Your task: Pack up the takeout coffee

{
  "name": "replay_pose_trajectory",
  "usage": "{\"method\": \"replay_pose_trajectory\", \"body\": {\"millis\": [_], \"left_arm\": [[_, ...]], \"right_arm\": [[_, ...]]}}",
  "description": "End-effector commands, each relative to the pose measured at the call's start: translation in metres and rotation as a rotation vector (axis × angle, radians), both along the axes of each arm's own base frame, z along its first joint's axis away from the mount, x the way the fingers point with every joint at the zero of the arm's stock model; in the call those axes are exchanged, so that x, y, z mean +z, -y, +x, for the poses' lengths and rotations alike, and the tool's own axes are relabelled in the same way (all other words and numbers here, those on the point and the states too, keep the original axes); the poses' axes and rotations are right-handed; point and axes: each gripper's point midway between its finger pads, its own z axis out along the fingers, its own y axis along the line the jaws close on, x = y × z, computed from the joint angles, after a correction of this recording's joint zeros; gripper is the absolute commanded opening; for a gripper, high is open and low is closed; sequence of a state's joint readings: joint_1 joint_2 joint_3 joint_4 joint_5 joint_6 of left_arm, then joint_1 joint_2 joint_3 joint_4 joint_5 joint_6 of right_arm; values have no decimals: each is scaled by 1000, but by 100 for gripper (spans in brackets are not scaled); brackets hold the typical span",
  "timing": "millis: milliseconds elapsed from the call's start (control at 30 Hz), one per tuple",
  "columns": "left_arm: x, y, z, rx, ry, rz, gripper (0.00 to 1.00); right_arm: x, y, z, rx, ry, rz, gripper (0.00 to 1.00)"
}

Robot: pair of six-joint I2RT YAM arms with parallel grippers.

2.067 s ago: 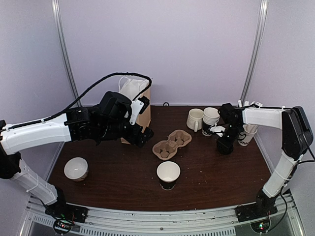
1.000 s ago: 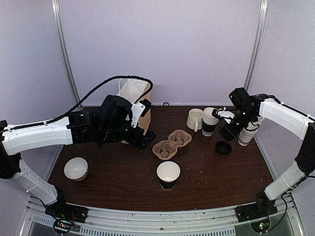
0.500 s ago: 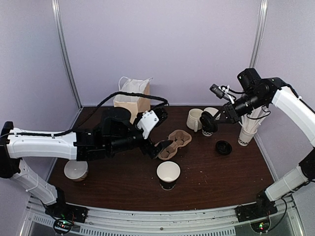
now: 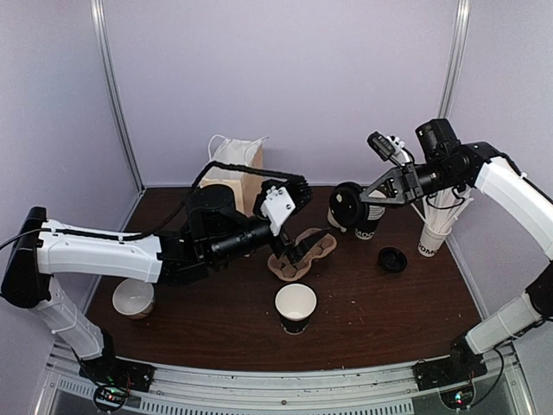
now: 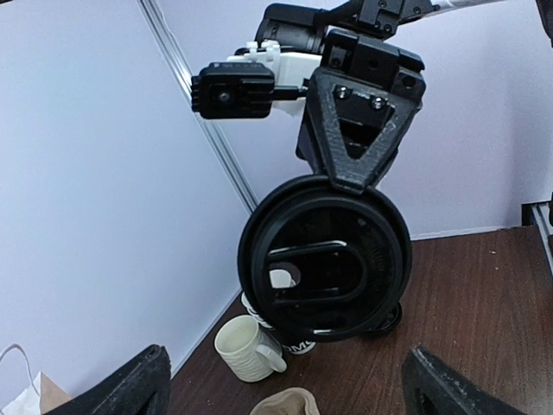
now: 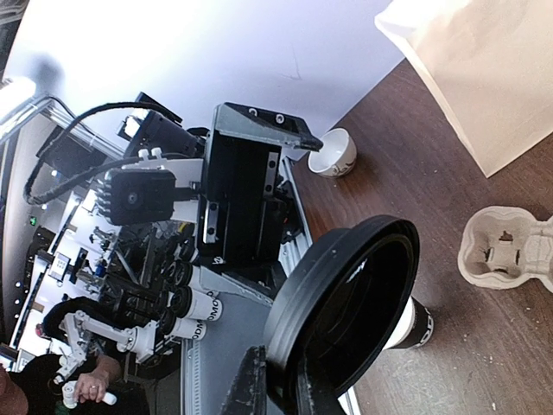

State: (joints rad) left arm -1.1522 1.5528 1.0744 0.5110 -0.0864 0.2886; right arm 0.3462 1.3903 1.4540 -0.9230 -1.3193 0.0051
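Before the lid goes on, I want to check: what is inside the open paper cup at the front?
Only its white inside shows in the paper cup; no drink is visible. Nothing covers it: the right fingers hold the black lid in the air.

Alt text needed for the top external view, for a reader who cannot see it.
The right gripper holds a black lid in the air above the back of a brown table, while the left gripper hangs open over a cardboard cup carrier. An uncovered paper cup stands near the front, and a paper bag stands at the back left.
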Motion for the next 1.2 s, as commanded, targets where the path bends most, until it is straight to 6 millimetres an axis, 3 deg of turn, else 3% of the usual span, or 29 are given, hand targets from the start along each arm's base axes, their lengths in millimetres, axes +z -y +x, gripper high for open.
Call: {"method": "replay_pose_trajectory", "body": {"millis": [0,733,867,1167], "left_arm": [[41,10,-11,-64,120,-112,97],[39,46,-5,-123,51,-106,97],[34,49,-8,-146,36,-92,97],[34,51,5,-79,28,-95,92]], "right_arm": [[24,-3,-12,48,4,95,8],[25,-4,-14,57,8,105,9],[25,-5,-14,58,8,106,9],[24,-6,-14,65,1,111,9]]}}
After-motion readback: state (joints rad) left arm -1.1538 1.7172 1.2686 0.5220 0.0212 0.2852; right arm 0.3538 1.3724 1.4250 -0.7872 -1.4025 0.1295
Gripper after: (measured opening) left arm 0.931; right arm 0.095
